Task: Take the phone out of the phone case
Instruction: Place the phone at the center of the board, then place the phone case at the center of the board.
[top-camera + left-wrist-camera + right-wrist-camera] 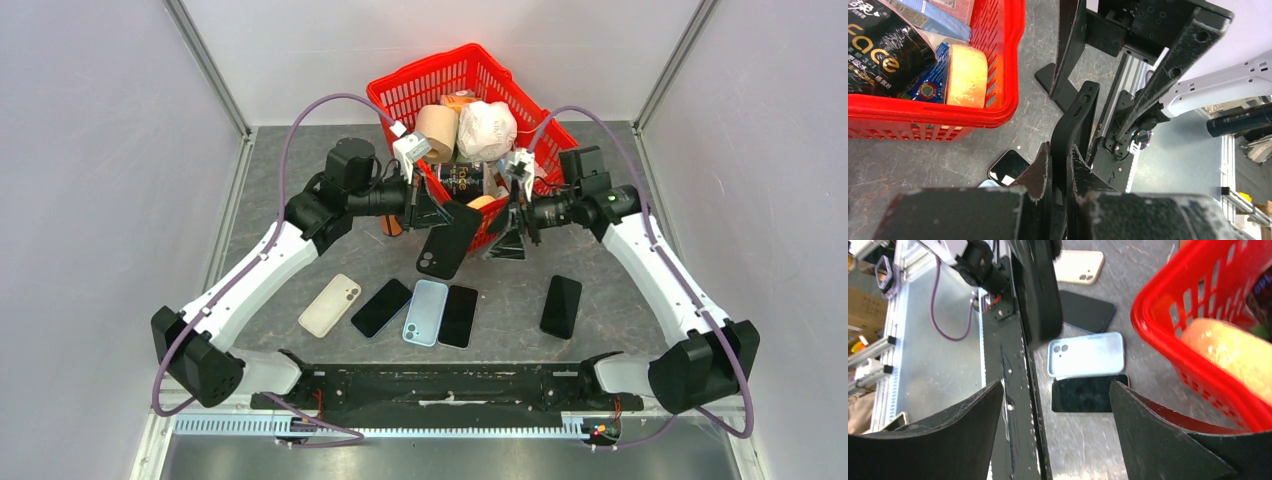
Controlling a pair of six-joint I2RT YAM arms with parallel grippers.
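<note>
Two arms: you see both meeting at centre frame, in front of the red basket point(425, 80).
Left gripper point(435, 210): clamped tight on the black phone case point(447, 245), which is held tilted above the table; you cannot tell if a phone sits inside.
Right gripper point(513, 222): fingers spread wide, near the case's right, gripping nothing.
Table row, lower centre: cream phone point(330, 305), black phone point(381, 307), light blue phone point(425, 312), black phone point(458, 316).
Lower right: lone black phone point(561, 306).

Parted fingers point(1168, 440) near phone case point(1040, 295)
</note>
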